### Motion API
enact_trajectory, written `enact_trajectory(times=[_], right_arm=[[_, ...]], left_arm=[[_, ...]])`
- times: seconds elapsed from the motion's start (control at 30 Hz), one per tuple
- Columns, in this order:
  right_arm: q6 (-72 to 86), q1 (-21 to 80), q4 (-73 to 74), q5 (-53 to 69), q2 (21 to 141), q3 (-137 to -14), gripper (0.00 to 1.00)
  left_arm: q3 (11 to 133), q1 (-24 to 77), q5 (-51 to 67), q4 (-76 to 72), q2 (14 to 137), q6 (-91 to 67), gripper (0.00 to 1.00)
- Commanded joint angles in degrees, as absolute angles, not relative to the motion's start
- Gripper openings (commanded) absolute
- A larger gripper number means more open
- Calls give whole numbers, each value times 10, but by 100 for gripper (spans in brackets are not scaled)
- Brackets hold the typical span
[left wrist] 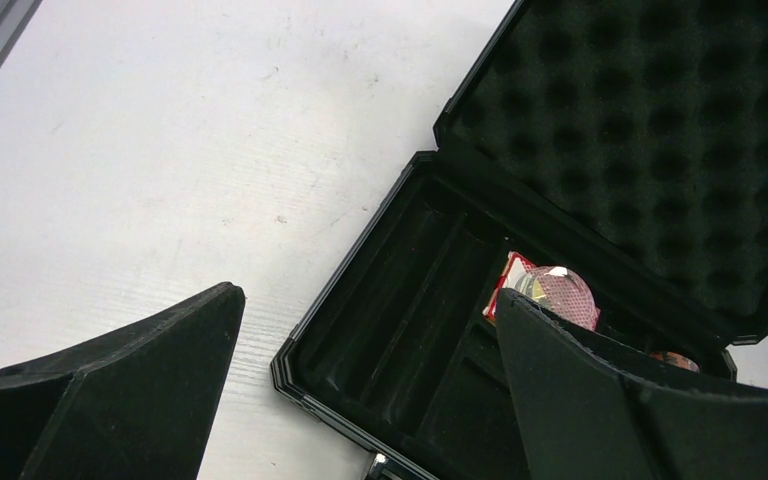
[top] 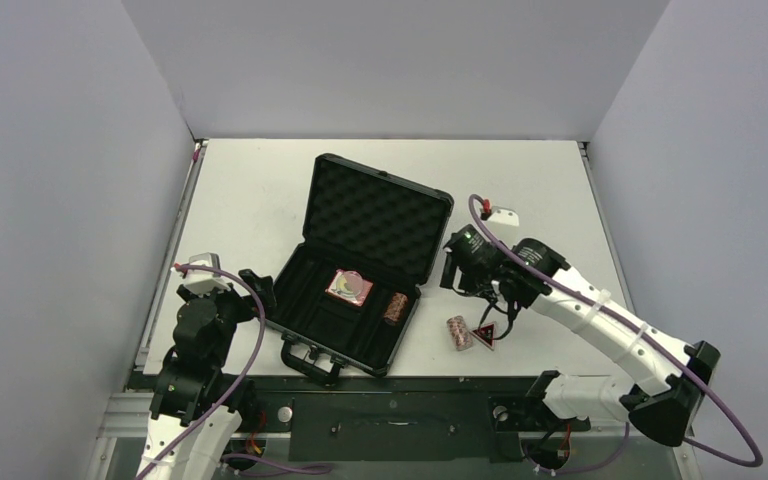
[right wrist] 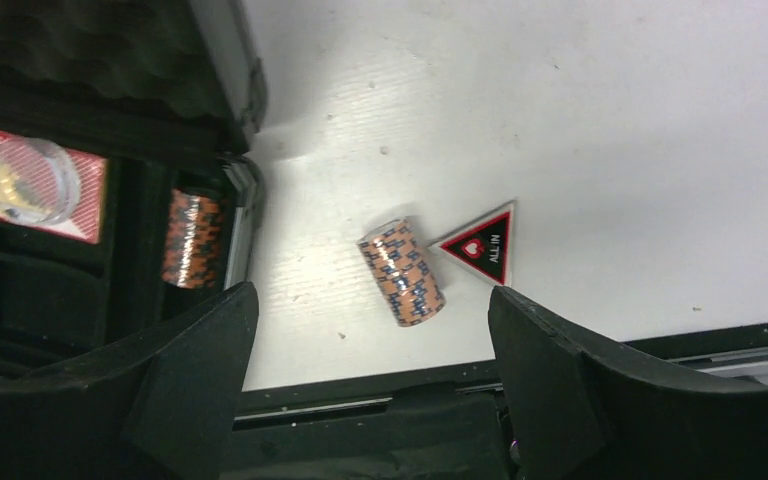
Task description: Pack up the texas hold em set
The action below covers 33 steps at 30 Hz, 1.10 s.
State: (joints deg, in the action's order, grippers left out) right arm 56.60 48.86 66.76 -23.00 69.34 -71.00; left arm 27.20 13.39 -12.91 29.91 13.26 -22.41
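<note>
The black case [top: 312,312] lies open mid-table, its foam-lined lid [top: 375,215] tilted back. Inside lie the pink card box [top: 349,287], with a clear round disc on top, and one reddish-brown chip roll [top: 394,307]. The second chip roll [top: 459,332] and the red-black triangle [top: 484,333] lie on the table right of the case, also seen in the right wrist view as roll [right wrist: 402,272] and triangle [right wrist: 480,245]. My right gripper [right wrist: 370,330] is open and empty, hovering above them. My left gripper [left wrist: 370,320] is open and empty at the case's left corner [left wrist: 290,365].
A small white tag [top: 505,213] with a red piece sits on top of the right gripper. The case handle [top: 305,360] sticks out toward the near table edge. Grey walls enclose the table on three sides.
</note>
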Motion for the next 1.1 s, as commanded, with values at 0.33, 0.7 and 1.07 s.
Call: enact_trajectory(times=[0.33,0.7,1.07], right_arm=[[559,380,576,-130,572,-517,80],[411,430,498,-38,661,-507,72],[323,443,454,-52,720,-489,71]], left_arm=[[278,130,-143,284,126,-233,96],[279,131,-143,286,131,-235,96],[277,130,-152,287,124,-236,96]])
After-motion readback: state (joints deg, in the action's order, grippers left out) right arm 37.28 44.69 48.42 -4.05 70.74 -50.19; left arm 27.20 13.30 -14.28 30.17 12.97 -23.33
